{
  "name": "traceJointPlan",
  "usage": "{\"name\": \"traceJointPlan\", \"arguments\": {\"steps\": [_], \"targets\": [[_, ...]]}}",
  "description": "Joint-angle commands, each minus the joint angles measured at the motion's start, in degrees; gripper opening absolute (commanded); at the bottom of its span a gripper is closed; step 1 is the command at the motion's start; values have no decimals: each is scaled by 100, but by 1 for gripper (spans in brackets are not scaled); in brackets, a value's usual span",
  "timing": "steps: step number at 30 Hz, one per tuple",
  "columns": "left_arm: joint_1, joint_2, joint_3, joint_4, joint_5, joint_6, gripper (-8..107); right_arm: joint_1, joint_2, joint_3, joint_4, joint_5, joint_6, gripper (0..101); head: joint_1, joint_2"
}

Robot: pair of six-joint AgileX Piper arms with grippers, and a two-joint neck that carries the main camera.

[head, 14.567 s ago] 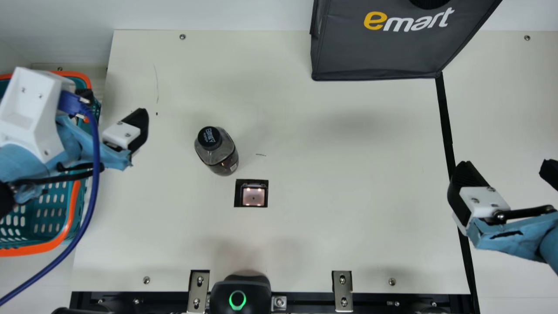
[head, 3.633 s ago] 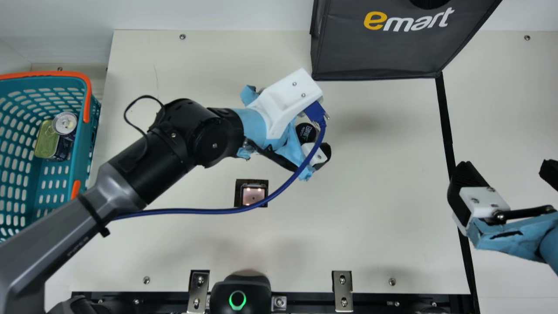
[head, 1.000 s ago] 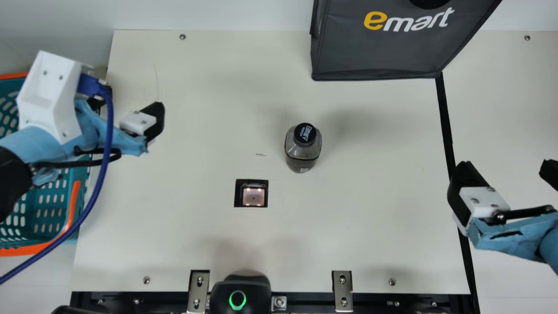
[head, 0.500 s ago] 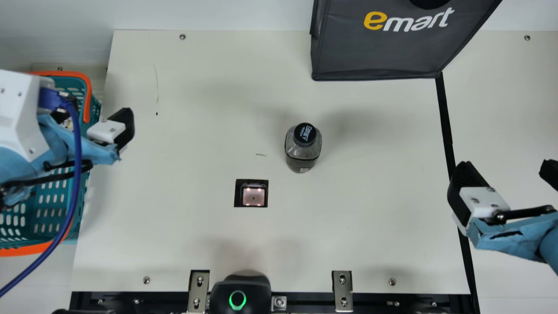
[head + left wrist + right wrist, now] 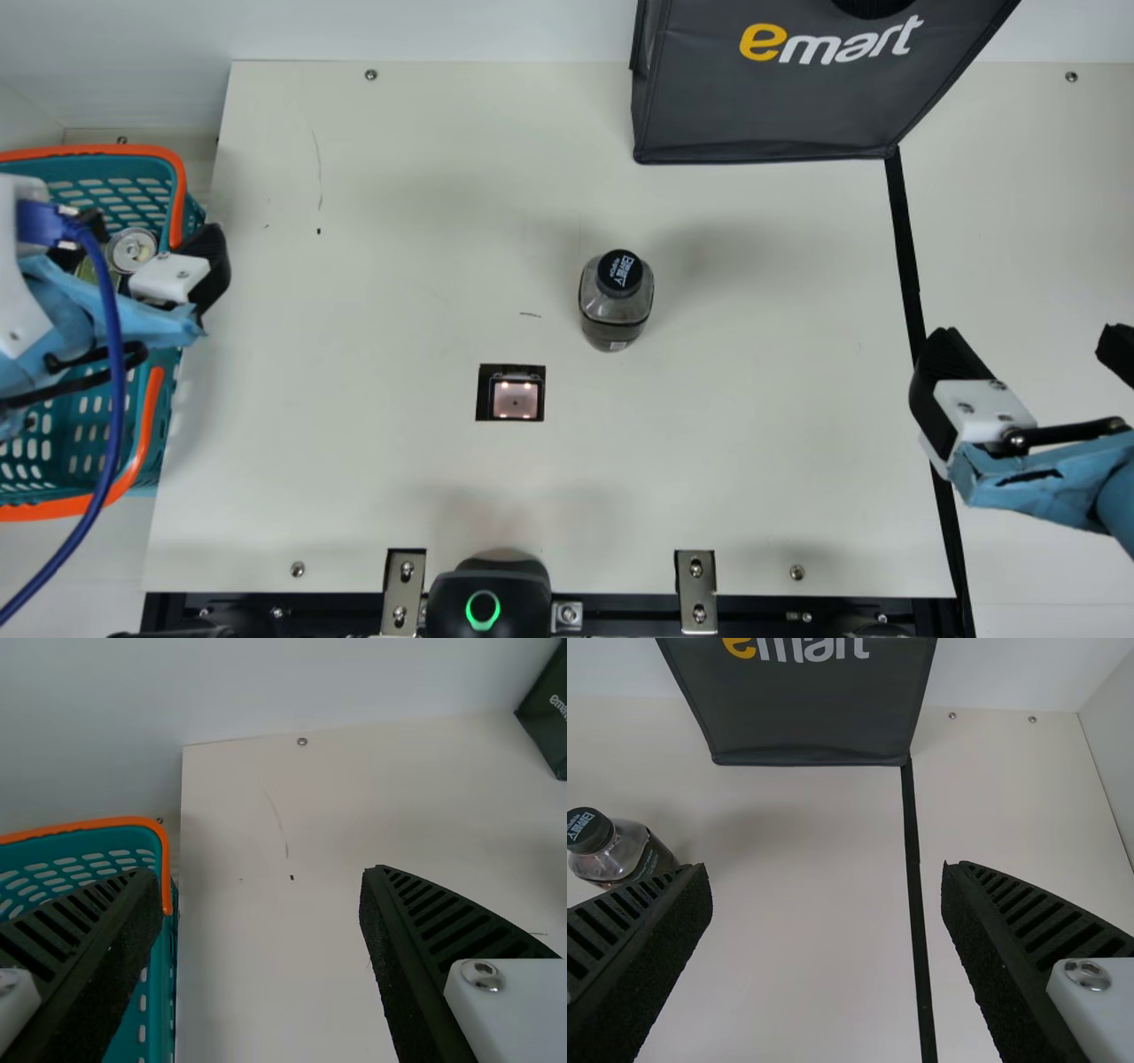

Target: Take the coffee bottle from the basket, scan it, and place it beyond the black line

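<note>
Leftward went the left tool since half a second earlier, back to the basket, while the coffee bottle had moved since the oldest frame from the left of the scanner window to its right. A metal can sat in the basket, partly hidden by the left tool, whose two ribbed fingers were spread with nothing between them. Next came the scanner window, lit and set in the cream worktop; whether it had read the bottle's code could not be told. Just right of it the bottle stood upright on its base, untouched, and well short of the black line. Its see-through body looked like smooth plastic, stiff at the capped neck but likely to give a little at the sides, and the dark contents probably put most of the weight low. A level hold round the body, below the sloping shoulders, would have suited it best; the small round cap would have offered less to grip and could have let the bottle swing, and too hard a squeeze might have dented the wall or made it slip. Farther right, the right tool waited by the black line, its fingers spread and holding nothing, seemingly better placed for carrying the bottle across.
</note>
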Motion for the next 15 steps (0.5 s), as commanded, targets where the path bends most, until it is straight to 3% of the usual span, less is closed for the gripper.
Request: {"name": "traceJointPlan", "arguments": {"steps": [1,15], "targets": [[27,-71,55,23,-2,-38,90,0,0,0,0,0,0,91,-148,0],[84,-749,617,246,-65,-308,90,0,0,0,0,0,0,91,-148,0]]}}
